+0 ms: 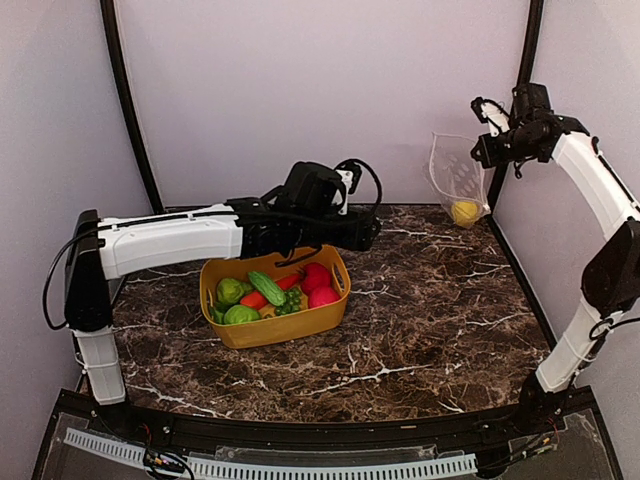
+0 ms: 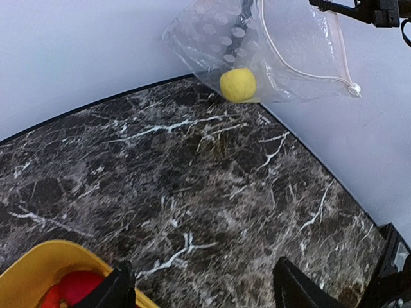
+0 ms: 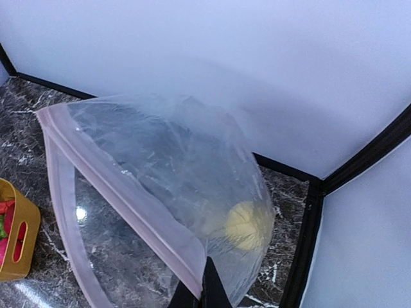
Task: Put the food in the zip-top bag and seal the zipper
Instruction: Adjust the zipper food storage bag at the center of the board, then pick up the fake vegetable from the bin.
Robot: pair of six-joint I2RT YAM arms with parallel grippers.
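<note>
Zip-top bag (image 1: 452,172) hangs in the far right corner, lemon (image 1: 465,212) inside, pinched by my right end effector (image 1: 484,140); left end effector (image 2: 202,289) is open, empty. I reckon that thin grip may slip as food drops in

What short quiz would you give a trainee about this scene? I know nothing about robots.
1. True or false: the lemon is already inside the zip-top bag.
2. What holds the bag in the air? A a wall hook; B the right gripper; C a stand.
3. In a word, what container holds the remaining food?
Key: 1 true; 2 B; 3 the yellow tub.
</note>
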